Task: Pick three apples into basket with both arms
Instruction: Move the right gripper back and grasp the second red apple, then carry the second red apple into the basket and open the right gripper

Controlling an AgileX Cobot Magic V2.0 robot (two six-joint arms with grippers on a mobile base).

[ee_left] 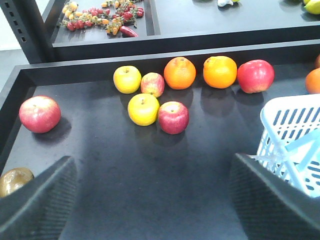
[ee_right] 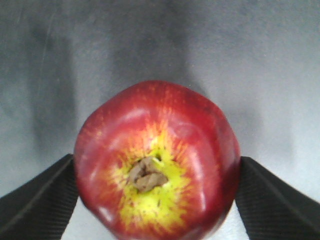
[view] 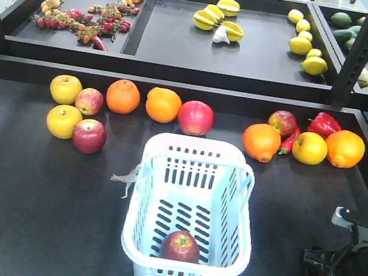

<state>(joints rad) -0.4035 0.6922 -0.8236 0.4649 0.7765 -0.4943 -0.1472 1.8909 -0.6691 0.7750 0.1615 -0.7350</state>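
1. My right pincer (ee_right: pixel 157 165) grips a red apple (ee_right: pixel 165 130) between both pads.
2. The basket (view: pixel 201 143) sits to its left, slightly ahead, holding one other apple (view: pixel 180 246).
3. My left pincer (ee_left: pixel 152 161) gapes wide, empty.

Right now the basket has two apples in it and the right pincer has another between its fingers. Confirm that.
Wrong on the count. The basket holds one apple, not two; the exterior front-facing view shows it alone near the front wall. The right pincer does have another apple between its fingers.
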